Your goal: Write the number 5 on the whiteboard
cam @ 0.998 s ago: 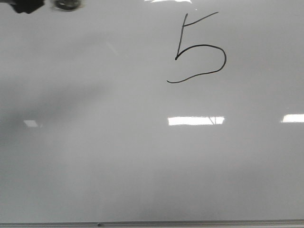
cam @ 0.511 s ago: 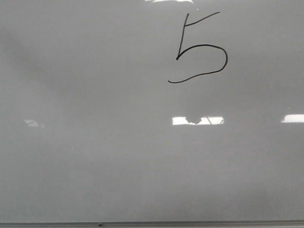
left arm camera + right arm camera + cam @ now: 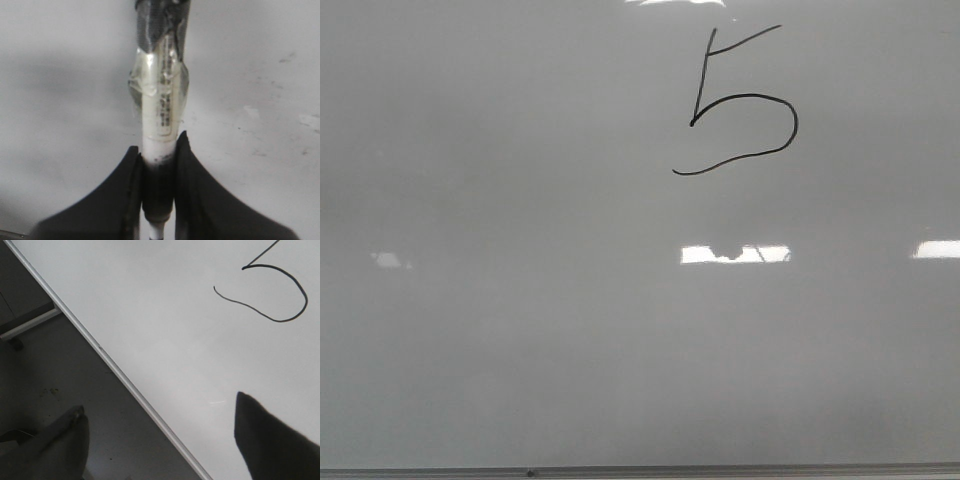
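The whiteboard [image 3: 520, 330] fills the front view, pale grey and glossy, with a thin metal edge strip along the near side. The number 5 [image 3: 790, 125] is drawn in thin black marker on the far side, just right of centre. Its belly also shows in the right wrist view [image 3: 295, 282]. My left gripper [image 3: 157, 150] is shut on a white marker [image 3: 161, 115] wrapped in clear tape, its dark end pointing away from the fingers over a pale surface. My right gripper [image 3: 160, 412] is open and empty, straddling the whiteboard's edge strip [image 3: 115, 367]. Neither gripper shows in the front view.
Bright rectangular light reflections [image 3: 735, 254] lie on the board below the digit and at the right. In the right wrist view a dark floor [image 3: 60, 375] and a pale bar with a caster [image 3: 30, 325] lie beyond the board's edge.
A dark arm part at the front view's far left corner one second ago has left the view. Its shadow on the left of the board has faded. The digit is unchanged.
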Available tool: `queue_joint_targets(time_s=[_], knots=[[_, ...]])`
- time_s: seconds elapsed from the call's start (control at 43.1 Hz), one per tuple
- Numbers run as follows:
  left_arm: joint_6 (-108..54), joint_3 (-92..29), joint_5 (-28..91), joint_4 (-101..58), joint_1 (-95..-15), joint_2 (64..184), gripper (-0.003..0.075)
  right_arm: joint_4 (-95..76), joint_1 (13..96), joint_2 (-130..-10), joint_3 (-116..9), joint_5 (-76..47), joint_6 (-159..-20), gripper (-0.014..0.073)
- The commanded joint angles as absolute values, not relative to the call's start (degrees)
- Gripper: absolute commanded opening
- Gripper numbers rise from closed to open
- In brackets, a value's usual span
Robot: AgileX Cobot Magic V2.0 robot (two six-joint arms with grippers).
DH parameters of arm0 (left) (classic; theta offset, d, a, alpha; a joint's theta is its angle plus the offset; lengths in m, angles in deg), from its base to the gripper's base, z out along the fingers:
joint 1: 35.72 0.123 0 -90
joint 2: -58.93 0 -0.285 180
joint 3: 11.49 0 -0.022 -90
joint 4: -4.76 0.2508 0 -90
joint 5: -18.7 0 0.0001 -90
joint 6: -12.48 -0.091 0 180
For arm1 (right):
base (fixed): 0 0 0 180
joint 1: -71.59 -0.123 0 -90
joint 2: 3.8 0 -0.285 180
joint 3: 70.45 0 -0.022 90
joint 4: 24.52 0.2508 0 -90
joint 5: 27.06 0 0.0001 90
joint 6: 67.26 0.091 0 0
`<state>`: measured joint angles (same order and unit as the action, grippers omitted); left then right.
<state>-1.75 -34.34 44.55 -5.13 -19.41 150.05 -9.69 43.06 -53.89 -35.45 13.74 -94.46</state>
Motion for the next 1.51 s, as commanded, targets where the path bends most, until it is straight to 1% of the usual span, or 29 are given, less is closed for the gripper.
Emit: queue_joint_targets(time_s=[0.0, 0.046, 0.093, 0.209, 0.302, 0.395, 0.58, 0.65, 0.743, 0.836, 0.905, 0.952, 1.114, 1.253, 1.346, 1.439, 1.485], knots=[[-1.4, -32.9, 40.0, -6.0, -19.3, 150.9, -0.0017, -9.3, 43.4, -53.6, -37.0, 10.0, -94.3, 0.0612], [-1.4, -32.9, 39.5, -6.0, -19.3, 151.4, -0.0008, -9.3, 43.4, -53.6, -37.0, 10.0, -94.3, 0.0612], [-1.4, -32.9, 39.1, -6.0, -19.3, 151.5, 0.0023, -9.3, 43.4, -53.6, -37.0, 10.0, -94.3, 0.0612], [-1.4, -32.9, 37.8, -6.0, -19.3, 151.5, 0.0134, -9.3, 43.4, -53.6, -37.0, 10.0, -94.3, 0.0612], [-1.4, -32.9, 37.8, -5.9, -19.3, 151.5, 0.0202, -9.3, 43.4, -53.6, -37.0, 10.0, -94.3, 0.0612], [-1.4, -32.9, 37.7, -5.9, -19.3, 151.5, 0.0231, -9.3, 43.4, -53.6, -37.0, 10.0, -94.3, 0.0612], [-1.4, -32.9, 37.2, -5.7, -19.3, 151.5, 0.0235, -9.3, 43.4, -53.6, -37.0, 10.0, -94.3, 0.0612], [-1.4, -32.9, 38.1, -5.7, -19.3, 151.4, 0.0258, -9.3, 43.4, -53.6, -37.0, 10.0, -94.3, 0.0612], [-1.4, -32.9, 40.6, -4.6, -19.3, 150.6, 0.0335, -9.3, 43.4, -53.6, -37.0, 9.9, -94.3, 0.0612], [-1.4, -33.0, 43.3, -2.8, -19.3, 148.9, 0.0445, -9.3, 43.4, -53.6, -37.0, 9.9, -94.2, 0.0612], [-1.4, -33.4, 44.2, -2.6, -19.2, 146.7, 0.0496, -9.3, 43.4, -53.6, -37.0, 9.7, -93.7, 0.0612], [-1.4, -33.5, 44.7, -2.4, -19.2, 144.9, 0.0508, -9.3, 43.4, -53.6, -37.0, 9.5, -93.3, 0.0612], [-1.4, -33.5, 47.5, -2.4, -19.2, 138.4, 0.0507, -9.3, 43.4, -53.6, -37.0, 8.4, -91.7, 0.0612], [-2.0, -33.5, 49.7, -3.2, -19.5, 132.5, 0.0498, -9.6, 44.1, -53.6, -37.0, 3.8, -83.7, 0.0604], [-4.8, -33.5, 49.9, -4.9, -21.7, 128.5, 0.0472, -10.4, 46.7, -53.6, -37.0, -0.1, -78.9, 0.0535], [-6.3, -33.5, 49.8, -4.8, -26.0, 124.8, 0.0424, -10.6, 50.6, -53.6, -37.0, -2.9, -77.2, 0.0463], [-6.9, -33.9, 49.7, -4.8, -27.9, 122.9, 0.0396, -10.6, 53.2, -53.6, -37.0, -3.4, -77.2, 0.0442]])
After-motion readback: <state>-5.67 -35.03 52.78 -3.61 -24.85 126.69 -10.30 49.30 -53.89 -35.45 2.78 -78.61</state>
